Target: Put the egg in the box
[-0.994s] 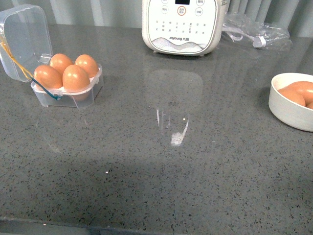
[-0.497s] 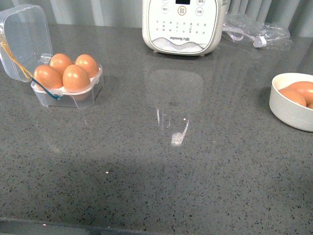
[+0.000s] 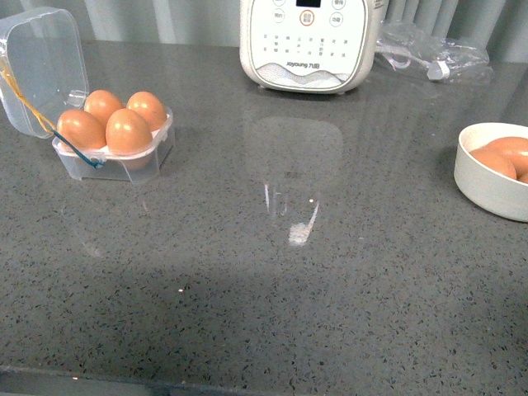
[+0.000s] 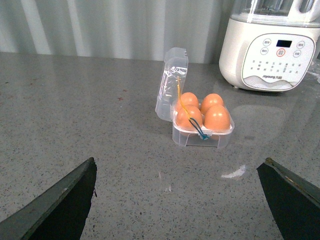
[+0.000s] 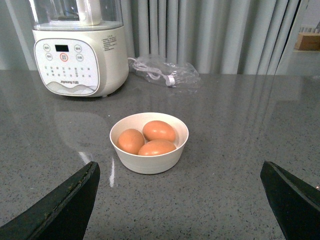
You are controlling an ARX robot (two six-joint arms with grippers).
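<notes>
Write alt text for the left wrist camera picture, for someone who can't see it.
A clear plastic egg box, hinged lid open, holds four brown eggs on a grey speckled counter. A white Joyoung appliance stands behind it; the left gripper is open, its dark fingers spread wide in front.

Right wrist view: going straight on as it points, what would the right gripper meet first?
Probably the round white bowl holding three brown eggs, which sits ahead of the open right gripper; only bare grey countertop lies before it, though depth is hard to judge.
</notes>
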